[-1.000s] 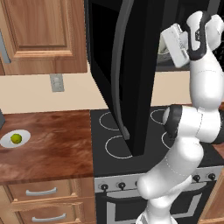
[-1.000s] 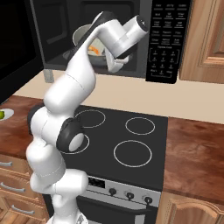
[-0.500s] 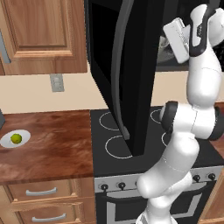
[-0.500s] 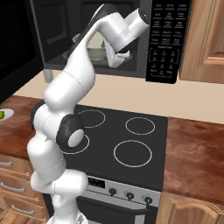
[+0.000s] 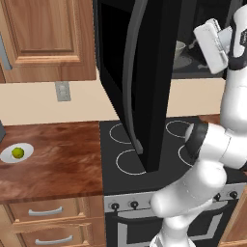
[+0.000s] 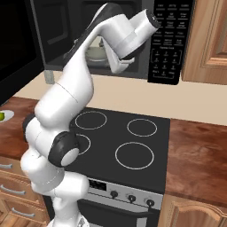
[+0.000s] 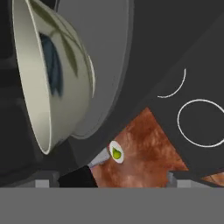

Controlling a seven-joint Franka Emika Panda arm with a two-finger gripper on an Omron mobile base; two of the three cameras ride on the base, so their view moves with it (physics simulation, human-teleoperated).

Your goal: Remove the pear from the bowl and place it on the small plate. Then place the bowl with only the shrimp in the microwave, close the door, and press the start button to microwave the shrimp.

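Hand view puts us close beside the bowl [image 7: 52,74], seated on the microwave's round turntable, its pale wall patterned and its inside turned away from the lens, so we cannot confirm the shrimp from here. Far below, past the cavity's edge, the pear [image 7: 116,153] sits on the small plate [image 7: 112,147] on the wooden counter [image 7: 144,153].

Left base view tells the same story: the pear [image 5: 18,152] rests on the small plate [image 5: 6,155] at the counter's left end, while the bowl [image 5: 179,48] stands inside the microwave [image 5: 193,72], partly hidden behind the door [image 5: 144,72], which hangs wide open over the stove [image 5: 159,159].

We judge the first half of the job finished, with fruit moved and bowl delivered. What remains is closing the door and pressing start on the keypad [image 6: 170,40].

Our gripper [image 6: 117,66] is at the cavity mouth just beside the bowl; its fingers are apart. In the right base view the bowl [image 6: 95,52] shows behind our arm, and nothing appears to grasp it.
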